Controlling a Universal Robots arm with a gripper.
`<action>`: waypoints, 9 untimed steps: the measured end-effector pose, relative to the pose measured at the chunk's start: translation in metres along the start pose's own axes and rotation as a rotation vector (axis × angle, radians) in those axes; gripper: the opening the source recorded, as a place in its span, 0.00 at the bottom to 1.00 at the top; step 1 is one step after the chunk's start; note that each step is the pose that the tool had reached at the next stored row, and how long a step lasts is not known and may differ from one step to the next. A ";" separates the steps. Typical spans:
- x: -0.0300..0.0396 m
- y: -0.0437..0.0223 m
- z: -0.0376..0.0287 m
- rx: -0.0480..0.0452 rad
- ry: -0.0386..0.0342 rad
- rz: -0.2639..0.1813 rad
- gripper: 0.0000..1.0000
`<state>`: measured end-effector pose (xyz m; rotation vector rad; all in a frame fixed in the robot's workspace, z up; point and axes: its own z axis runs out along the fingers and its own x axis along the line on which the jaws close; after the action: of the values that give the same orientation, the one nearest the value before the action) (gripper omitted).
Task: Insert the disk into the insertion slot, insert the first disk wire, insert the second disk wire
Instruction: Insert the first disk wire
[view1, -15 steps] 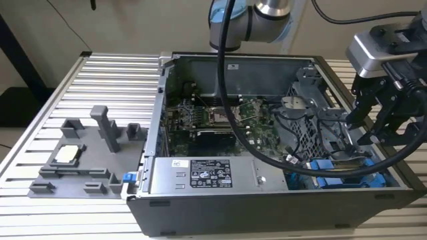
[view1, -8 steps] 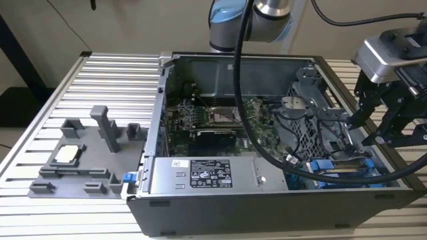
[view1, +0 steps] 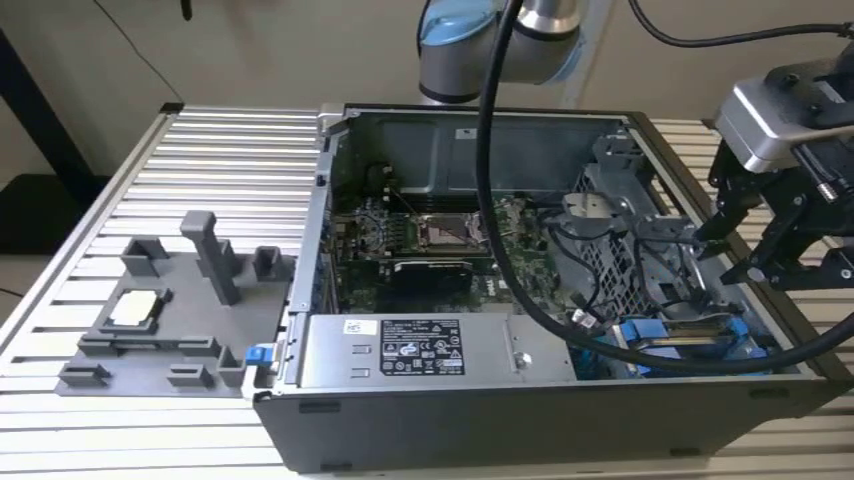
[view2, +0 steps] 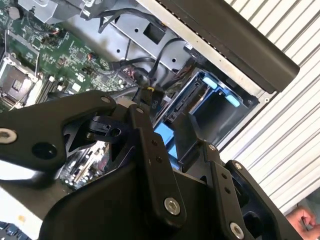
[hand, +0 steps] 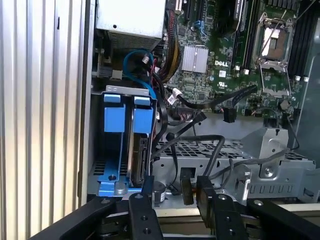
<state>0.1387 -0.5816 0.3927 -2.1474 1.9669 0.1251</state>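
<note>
Air alone sits between the jaws of the gripper (hand: 170, 186): they stand spread and hold nothing, as both wrist views show. It hovers just above the grey drive cage at the corner of the case, touching neither metal nor cable as far as I can see. Just beyond it, the disk (hand: 137, 157) stands edge-on in its blue caddy inside the insertion slot (hand: 125, 91), with blue tabs at the mouth, so the first step looks done. I judge the wire work to be the step in hand. A blue cable (hand: 131, 54) loops beside the slot's mouth. A black cable ending in a connector (hand: 229, 116) lies at the edge of the green motherboard (hand: 215, 60), well apart from the disk. Whether any plug is seated in the disk I cannot tell. Seating a wire would call for a narrow pinch on a small plug, squared to the disk's port, with care among the crowded leads. Farther out, the open computer case (view1: 534, 420) lies on a slatted table (view1: 214, 140), with a grey fixture tray (view1: 160, 310) at the exterior view's left.
</note>
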 end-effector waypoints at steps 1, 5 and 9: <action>0.0002 0.0000 0.0008 0.0000 -0.0011 0.000 0.47; 0.0006 0.0001 0.0025 0.0000 -0.0018 -0.001 0.47; 0.0006 0.0001 0.0027 0.0003 -0.0037 -0.001 0.45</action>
<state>0.1388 -0.5816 0.3899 -2.1462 1.9639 0.1286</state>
